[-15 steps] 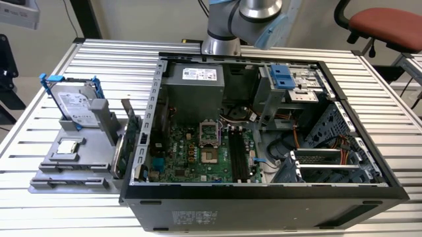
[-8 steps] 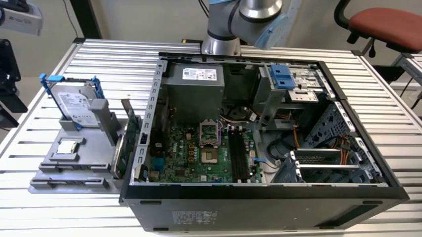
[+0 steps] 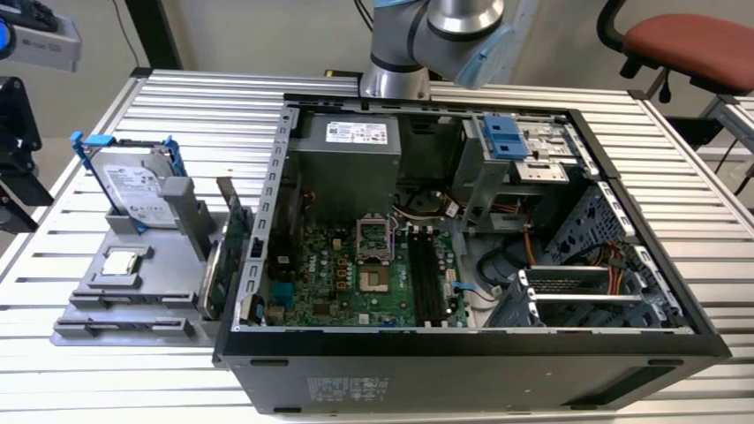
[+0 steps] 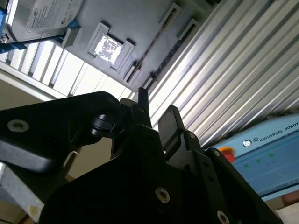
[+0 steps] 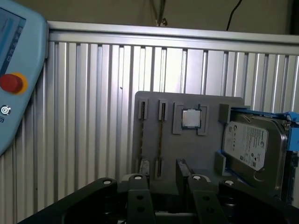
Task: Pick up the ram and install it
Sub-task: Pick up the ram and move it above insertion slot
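1 gripper is hovering over the slatted aluminium table. Its 2 black fingers are standing apart and gripping nothing. 1 grey holder is lying on the table, well apart from the fingers.

The ram is sitting in that holder. It is showing edge-on as 1 thin dark strip between 2 of the holder's 4 slot blocks. Near it, 1 square processor chip is resting in a recess. 1 silver hard drive with blue brackets is standing at the holder's end. 1 teach pendant with 1 red button is lying on the table, well apart from the holder.

In the exterior view, 1 open computer case is lying just beside the holder, on the exterior view's right of it. It is exposing 1 green motherboard. 1 green circuit card is standing between the hard drive and the case.
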`<state>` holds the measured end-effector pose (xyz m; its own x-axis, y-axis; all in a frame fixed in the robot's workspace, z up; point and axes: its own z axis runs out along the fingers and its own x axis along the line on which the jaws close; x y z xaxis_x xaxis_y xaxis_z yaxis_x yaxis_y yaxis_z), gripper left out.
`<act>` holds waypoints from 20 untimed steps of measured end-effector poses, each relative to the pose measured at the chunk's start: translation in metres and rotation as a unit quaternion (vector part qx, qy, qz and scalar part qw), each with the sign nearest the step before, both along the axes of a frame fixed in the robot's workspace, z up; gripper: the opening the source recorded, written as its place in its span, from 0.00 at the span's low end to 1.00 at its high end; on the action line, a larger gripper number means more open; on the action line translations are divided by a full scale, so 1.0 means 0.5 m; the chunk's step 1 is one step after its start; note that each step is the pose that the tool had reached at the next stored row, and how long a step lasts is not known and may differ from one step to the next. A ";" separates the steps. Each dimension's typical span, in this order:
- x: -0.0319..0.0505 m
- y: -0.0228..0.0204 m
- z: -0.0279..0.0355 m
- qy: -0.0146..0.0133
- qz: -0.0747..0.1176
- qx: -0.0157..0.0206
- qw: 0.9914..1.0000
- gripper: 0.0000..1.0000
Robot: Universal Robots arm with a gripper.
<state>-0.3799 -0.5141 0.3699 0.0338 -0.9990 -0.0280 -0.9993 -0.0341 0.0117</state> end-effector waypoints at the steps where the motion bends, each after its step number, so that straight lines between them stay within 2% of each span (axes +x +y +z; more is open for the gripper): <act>1: 0.000 0.0000 0.000 0.000 0.000 0.000 1.000 1.00; 4: 0.000 -0.0001 -0.002 -0.002 0.000 0.000 1.000 1.00; 7: 0.000 0.0000 -0.010 -0.002 0.000 0.000 1.000 1.00; 12: 0.000 0.0000 -0.027 -0.002 -0.002 0.000 1.000 1.00; 20: 0.000 0.0000 -0.048 -0.002 -0.006 0.000 1.000 1.00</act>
